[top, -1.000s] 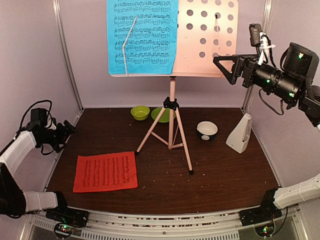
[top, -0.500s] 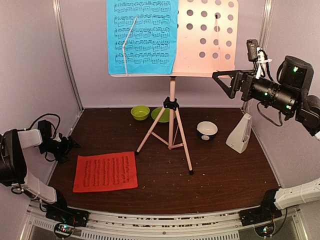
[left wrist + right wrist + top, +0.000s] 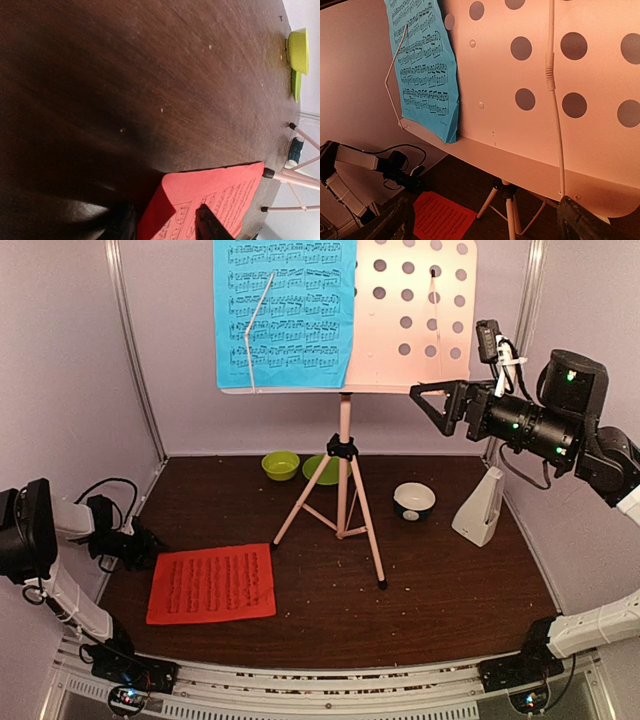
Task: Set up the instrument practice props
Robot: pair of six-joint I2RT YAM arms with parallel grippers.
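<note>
Left fingers: your left gripper stands half-closed. One dark finger is on the wood just outside the red music sheet, the other over its printed face. A gap shows, so I judge the paper is not pinched yet.
Right fingers: your right gripper is spread wide and holds nothing.
Task things: the red sheet lies on the table, with its corner between your left fingers. The blue music sheet sits on the music stand desk, whose bare half is straight ahead of your right fingers. The white metronome stands below them.
Step in hand: likely gripping the red sheet's corner.
Doing it well: get the outer finger under the edge rather than pressing the paper flat. Close gently and lift slowly, because a thin sheet will droop.
Left wrist alone: the corner seems to ride up between the fingers. From above, the gripper hides this.
Top view alone: the whole sheet and both arms.
Right wrist alone: a clear view of the page-holder wire hanging down the bare half. The sheet should slip behind it.
</note>
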